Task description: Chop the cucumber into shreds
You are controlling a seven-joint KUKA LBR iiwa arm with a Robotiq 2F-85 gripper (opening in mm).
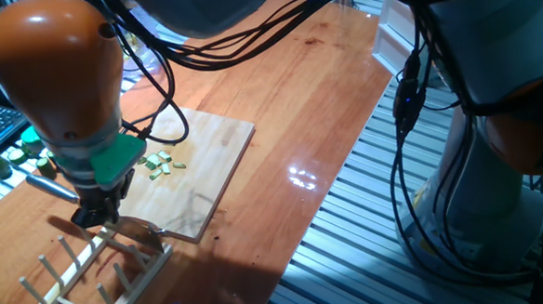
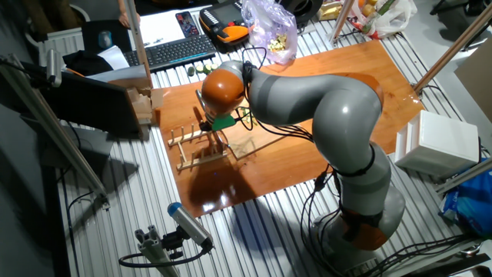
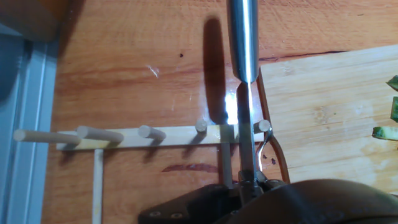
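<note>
A knife (image 3: 243,56) is held between the closed fingers of the gripper (image 1: 94,215), its steel handle running forward in the hand view, its blade edge-on among the pegs of a dowel rack (image 1: 98,264) near the table's front edge. The knife appears to be in the course of being set into the rack, so the cutting is judged finished. The shreds (image 1: 162,163) lie in a small loose heap on the board (image 1: 211,158), just beyond the gripper and apart from it; no whole slice is seen among them. Darker chunks (image 1: 15,160) sit near the left edge. If the blade is released off a slot, it could tip, catch a peg, or drag the light rack against the board
</note>
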